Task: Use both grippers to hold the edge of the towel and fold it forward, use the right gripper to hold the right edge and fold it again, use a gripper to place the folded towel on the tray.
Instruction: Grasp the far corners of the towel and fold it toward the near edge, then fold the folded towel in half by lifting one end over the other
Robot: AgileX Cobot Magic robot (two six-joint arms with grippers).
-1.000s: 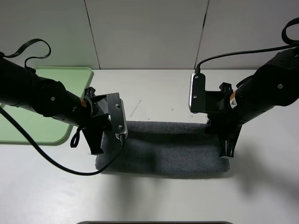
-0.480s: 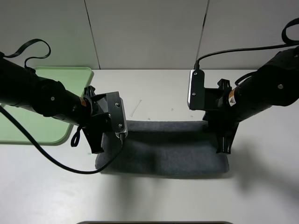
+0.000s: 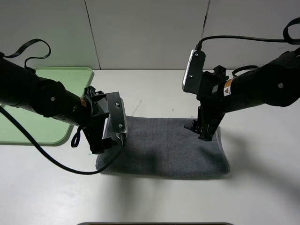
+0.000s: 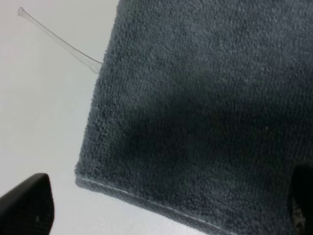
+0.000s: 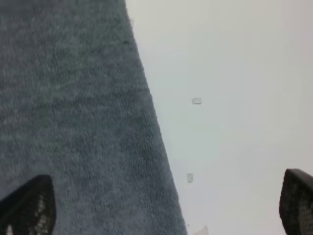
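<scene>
Towel [image 3: 164, 147] lies flat on the desk [image 3: 159, 201], a dark grey oblong stretched side to side between the two arms. No orange band is showing, and it looks doubled over, so I read the forward fold as done. The left wrist view shows a thin pale hem along one side of the cloth.

Left pincer [image 3: 104, 140] hangs over the towel's left end with its fingers spread wide, nothing between them, only cloth below. Right pincer [image 3: 200, 131] is spread wide too, gripping nothing. It sits above the right part of the towel, inboard of the right edge [image 3: 225, 157] and clear of the cloth.

So we're at the changeover, with the second fold up next. That calls for the right pincer to move out to that short right end, drop onto it and pinch both layers together. Catch only the top one and the fold will peel open. Then it carries the end across toward the left. The left pincer sits over where the end should land, so it will want to clear off first.

The light green tray [image 3: 70, 70] waits well away at far left, partly behind the left arm. A thin clear strip [image 4: 58, 41] lies on the desk, touching the towel's far edge a little right of its left corner.
</scene>
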